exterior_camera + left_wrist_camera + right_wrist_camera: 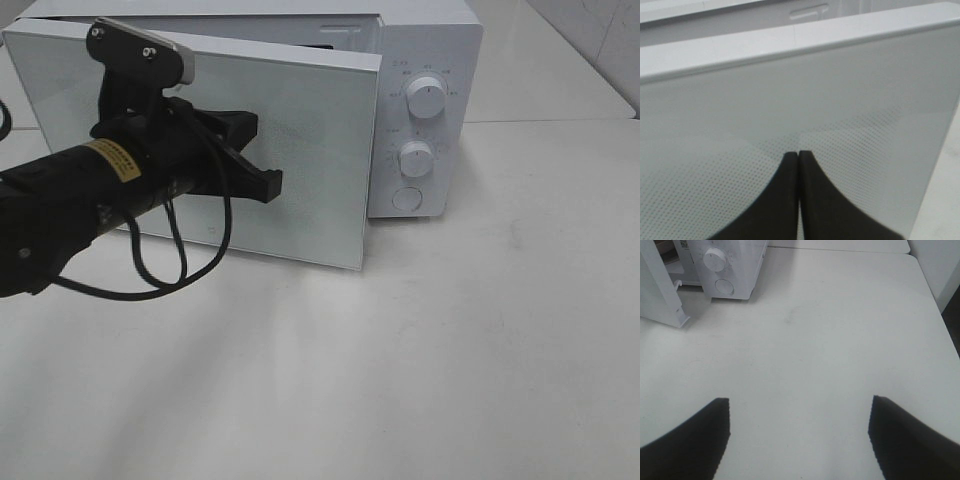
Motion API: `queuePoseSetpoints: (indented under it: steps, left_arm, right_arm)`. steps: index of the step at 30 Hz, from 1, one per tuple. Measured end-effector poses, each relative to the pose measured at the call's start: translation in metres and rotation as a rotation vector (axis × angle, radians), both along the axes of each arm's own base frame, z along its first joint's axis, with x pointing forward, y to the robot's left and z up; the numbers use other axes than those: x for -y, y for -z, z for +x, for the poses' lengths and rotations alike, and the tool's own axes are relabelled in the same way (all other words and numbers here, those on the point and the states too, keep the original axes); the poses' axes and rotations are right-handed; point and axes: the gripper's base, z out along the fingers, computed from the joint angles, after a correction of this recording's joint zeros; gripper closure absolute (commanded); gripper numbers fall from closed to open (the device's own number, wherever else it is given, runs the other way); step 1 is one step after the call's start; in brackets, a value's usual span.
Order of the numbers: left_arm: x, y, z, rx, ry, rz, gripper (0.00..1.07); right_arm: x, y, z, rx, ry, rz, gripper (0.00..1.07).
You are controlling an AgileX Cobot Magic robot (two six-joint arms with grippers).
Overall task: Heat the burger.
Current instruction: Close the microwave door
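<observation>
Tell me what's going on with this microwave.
The left pincer, shut, points its tips at the front of the door of the microwave, which stands ajar. It looks set to push the door closed, though contact is hard to confirm. The right pincer hangs open above the table, holding nothing. The burger shows in no view.

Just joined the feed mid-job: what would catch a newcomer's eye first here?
The black left gripper, jaws shut, sits at the front of the microwave door, which stands partly swung open at the back of the table. Beside the door, two round dials mark the white microwave. The right gripper hangs over the table, jaws wide apart; no burger shows.
</observation>
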Motion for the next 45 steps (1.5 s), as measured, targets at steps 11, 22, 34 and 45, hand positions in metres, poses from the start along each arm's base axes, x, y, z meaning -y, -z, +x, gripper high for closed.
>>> queuePoseSetpoints:
  steps: [11, 22, 34, 45]
  left_arm:
    - [0.034, -0.009, 0.040, -0.015, -0.082, -0.038, 1.07]
    - [0.063, -0.007, 0.060, -0.039, -0.047, 0.013, 1.07]
    - [0.073, -0.003, 0.070, -0.093, -0.048, 0.061, 1.07]
    - [0.066, -0.016, 0.063, -0.251, -0.021, 0.086, 1.07]
  right_arm:
    - [0.000, 0.000, 0.000, 0.000, 0.000, 0.000, 0.31]
    - [0.000, 0.000, 0.000, 0.000, 0.000, 0.000, 0.31]
    - [0.000, 0.000, 0.000, 0.000, 0.000, 0.000, 0.31]
    - [0.000, 0.000, 0.000, 0.000, 0.000, 0.000, 0.31]
